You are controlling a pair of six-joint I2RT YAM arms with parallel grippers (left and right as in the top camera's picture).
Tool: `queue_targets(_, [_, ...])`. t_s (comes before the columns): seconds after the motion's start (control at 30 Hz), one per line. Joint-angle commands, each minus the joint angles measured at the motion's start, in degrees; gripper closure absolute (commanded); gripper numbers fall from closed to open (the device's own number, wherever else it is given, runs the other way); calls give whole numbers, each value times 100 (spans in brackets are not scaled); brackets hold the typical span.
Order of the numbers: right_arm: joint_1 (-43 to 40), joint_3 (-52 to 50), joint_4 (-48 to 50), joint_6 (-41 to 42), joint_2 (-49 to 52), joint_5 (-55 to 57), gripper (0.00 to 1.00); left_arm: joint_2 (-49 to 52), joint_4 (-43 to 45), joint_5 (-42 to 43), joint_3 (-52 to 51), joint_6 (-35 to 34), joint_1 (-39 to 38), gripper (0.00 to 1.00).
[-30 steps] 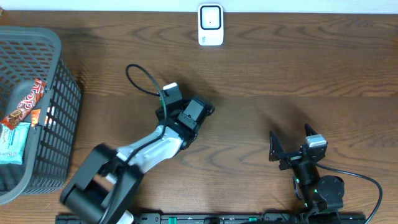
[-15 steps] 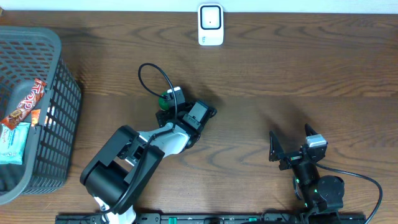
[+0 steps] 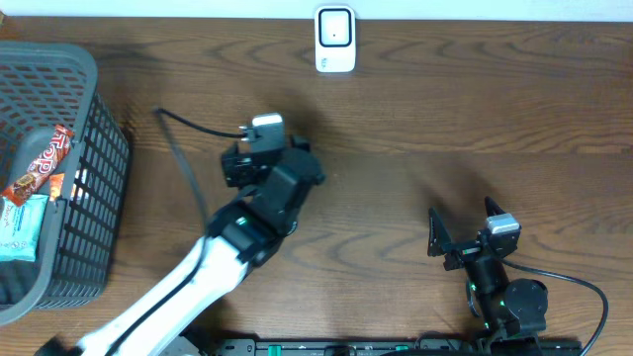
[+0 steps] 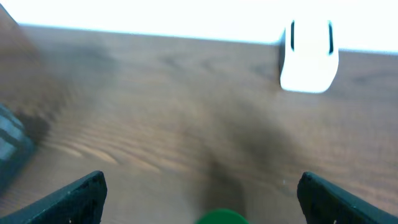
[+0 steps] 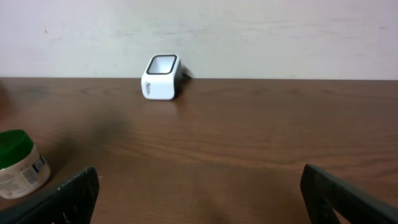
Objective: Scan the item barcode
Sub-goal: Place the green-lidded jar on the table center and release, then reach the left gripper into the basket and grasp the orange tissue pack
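Observation:
The item is a small white jar with a green lid (image 5: 15, 165), standing upright on the table at the left edge of the right wrist view. Its lid (image 4: 221, 218) shows blurred at the bottom edge of the left wrist view, midway between the two fingers and touching neither. From overhead the left arm hides it. My left gripper (image 3: 265, 153) is open wide and points toward the white scanner (image 3: 335, 40) at the table's far edge. My right gripper (image 3: 463, 225) rests open and empty near the front right.
A dark plastic basket (image 3: 94, 74) stands at the left, holding a red snack bar (image 3: 45, 163) and a teal pack (image 3: 20, 227). The left arm's black cable (image 3: 183, 148) loops over the table between basket and gripper.
The left jaws have spread wider. The left wrist has swung left and now faces the scanner, covering the green lid seen overhead half a second ago. The right arm has not moved.

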Motion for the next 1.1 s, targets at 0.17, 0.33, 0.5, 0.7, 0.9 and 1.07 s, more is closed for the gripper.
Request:
queue_targets(0.17, [26, -7, -15, 70, -24, 11, 1, -1585, -2144, 1379, 2277, 264, 2806, 2])
queue_targets(0.33, [26, -7, -15, 70, -24, 11, 1, -986, -3624, 3193, 3615, -538, 5458, 2])
queue_targets(0.5, [26, -7, -15, 70, -24, 9, 1, 212, -4151, 4629, 4076, -1296, 7287, 2])
queue_targets(0.7, [26, -7, -13, 70, -24, 9, 1, 1722, -4247, 4741, 4076, -1528, 7656, 2])
queue_targets(0.9, [26, -7, -13, 70, -22, 11, 1, 3143, -4050, 4704, 4076, -1532, 7615, 2])
queue_targets(1.07, [26, -7, -15, 70, -22, 11, 1, 3899, -3810, 4704, 4076, -1552, 7615, 2])
